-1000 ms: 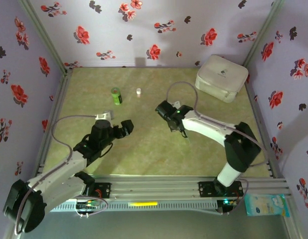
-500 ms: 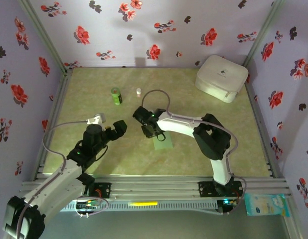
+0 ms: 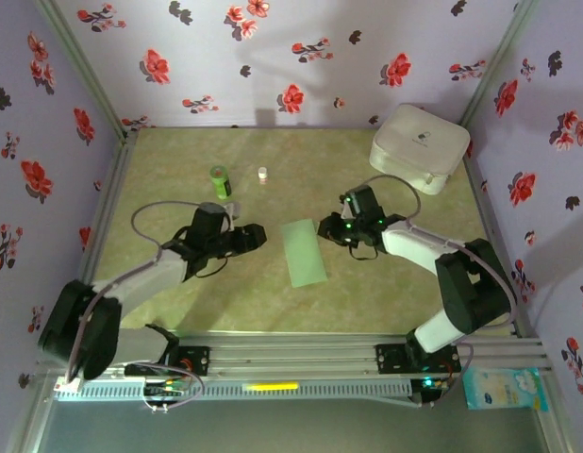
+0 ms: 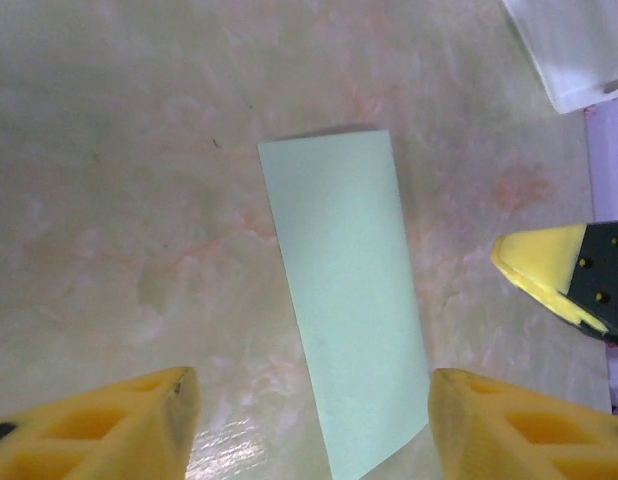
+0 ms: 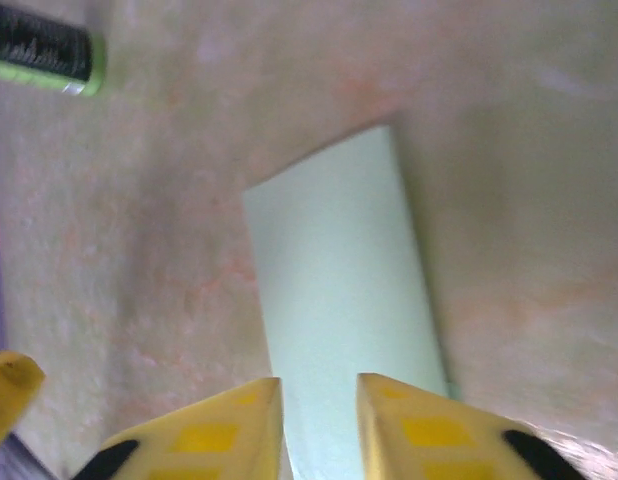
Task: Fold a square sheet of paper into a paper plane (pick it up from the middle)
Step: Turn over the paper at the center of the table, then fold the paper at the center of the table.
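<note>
Pale green marbled table, walled on three sides in lilac paper with red flowers. Bolted at its near edge, the left arm and the right arm, both reaching inward toward each other.

In the far right corner, a white rounded case, well apart from everything else.

Near the middle of the table, lying flat, the sheet of paper — pale green, plain, folded into a long narrow oblong, one short end toward the far wall and the other toward the arms. Set between the two pincers, held by neither.

Just to its left, the left pincer. From its own wrist camera, yellow fingers spread wide apart, the paper seen between them, nothing gripped.

Just beside the paper's far right corner, the right pincer. From its wrist camera, fingers almost together — only a narrow slit left between them, nothing held.

Farther back on the left, a small bright green bottle. Near it, a tiny white object, too small to identify.
</note>
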Controlling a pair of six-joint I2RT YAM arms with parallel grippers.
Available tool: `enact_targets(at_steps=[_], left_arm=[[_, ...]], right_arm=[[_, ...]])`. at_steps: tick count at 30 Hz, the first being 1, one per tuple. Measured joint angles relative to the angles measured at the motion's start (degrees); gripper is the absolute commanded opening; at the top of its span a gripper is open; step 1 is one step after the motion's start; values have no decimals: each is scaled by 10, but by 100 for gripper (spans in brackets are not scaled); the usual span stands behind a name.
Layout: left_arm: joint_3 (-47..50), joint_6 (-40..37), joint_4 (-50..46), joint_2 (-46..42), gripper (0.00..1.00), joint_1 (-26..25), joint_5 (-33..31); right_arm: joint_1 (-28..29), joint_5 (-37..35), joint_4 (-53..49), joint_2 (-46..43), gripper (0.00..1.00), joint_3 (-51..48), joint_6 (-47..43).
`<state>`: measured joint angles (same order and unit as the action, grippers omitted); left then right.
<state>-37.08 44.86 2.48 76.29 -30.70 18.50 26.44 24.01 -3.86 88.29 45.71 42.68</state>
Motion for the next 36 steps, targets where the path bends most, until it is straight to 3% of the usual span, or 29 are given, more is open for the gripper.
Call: enact_targets(at_steps=[3,11,22,36], left_arm=[[-27,13,-6,57,48,-11,12],[-83,34,-14,146,41,-50,25],[-110,59,-17,196,40,-61,28],[-125,90,-15,237,35,-62,46]], right_arm=[[-7,36,10,5,11,-21,7],[-7,94,67,59,9,-22,24],[-7,110,99,118,9,-37,26],[-12,122,245,113,10,-106,112]])
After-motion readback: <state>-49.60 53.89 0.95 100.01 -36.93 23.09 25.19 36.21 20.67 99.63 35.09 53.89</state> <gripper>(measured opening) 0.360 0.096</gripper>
